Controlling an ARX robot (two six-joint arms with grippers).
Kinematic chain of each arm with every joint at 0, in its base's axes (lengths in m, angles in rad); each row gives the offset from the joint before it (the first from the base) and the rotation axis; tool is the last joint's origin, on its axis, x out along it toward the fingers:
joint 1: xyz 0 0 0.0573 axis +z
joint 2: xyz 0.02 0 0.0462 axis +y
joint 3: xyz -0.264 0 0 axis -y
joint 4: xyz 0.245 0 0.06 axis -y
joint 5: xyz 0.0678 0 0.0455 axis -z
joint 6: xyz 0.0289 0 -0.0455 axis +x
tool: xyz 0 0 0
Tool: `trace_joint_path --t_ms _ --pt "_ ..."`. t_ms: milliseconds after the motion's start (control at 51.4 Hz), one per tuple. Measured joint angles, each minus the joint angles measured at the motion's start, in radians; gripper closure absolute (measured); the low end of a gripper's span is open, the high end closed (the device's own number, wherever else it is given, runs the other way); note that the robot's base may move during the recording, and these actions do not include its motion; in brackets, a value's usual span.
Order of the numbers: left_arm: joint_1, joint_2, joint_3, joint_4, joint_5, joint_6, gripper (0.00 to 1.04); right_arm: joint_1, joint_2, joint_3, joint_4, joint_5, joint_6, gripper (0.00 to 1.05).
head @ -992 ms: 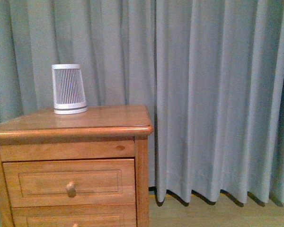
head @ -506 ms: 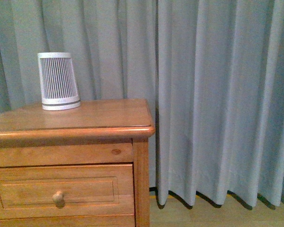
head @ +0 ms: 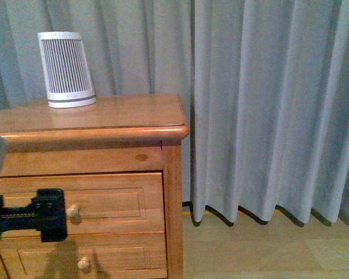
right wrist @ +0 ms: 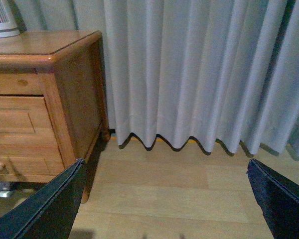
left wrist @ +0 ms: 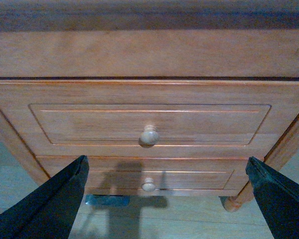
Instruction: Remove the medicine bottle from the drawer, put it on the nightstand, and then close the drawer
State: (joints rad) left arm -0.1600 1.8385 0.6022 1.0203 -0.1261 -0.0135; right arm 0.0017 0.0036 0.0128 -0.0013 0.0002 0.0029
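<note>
Orange-brown wooden nightstand, glossy top with a rounded edge, stands at the left against a pleated grey-green curtain. Floor is pale wood plank.

On the far left of the top is a white slatted tapered cylinder, upright.

Upper drawer has a recessed rectangular panel and a round wooden knob. Its front sits flush with the frame, closed. Shorter lower drawer is also closed.

Medicine bottle is not visible in any view.

Left gripper, black and blocky, is level with the upper drawer's front, just left of the knob. Contact cannot be told. In the left wrist view its dark fingers are wide apart, with the knob ahead between them.

Right gripper has its fingers spread wide over bare floor, right of the nightstand.
</note>
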Motion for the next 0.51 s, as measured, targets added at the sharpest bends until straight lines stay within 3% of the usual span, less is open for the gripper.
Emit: trace_joint_path --t_ms 253,506 --pt "-0.025 0.198 0.122 0.077 0.002 0.044 0.07 0.0 0.0 0.0 0.0 0.0 0.0 0.07" --pt "0.005 0.348 0.237 0.112 0.034 0.097 0.07 0.0 0.0 0.0 0.0 0.0 0.0 0.07"
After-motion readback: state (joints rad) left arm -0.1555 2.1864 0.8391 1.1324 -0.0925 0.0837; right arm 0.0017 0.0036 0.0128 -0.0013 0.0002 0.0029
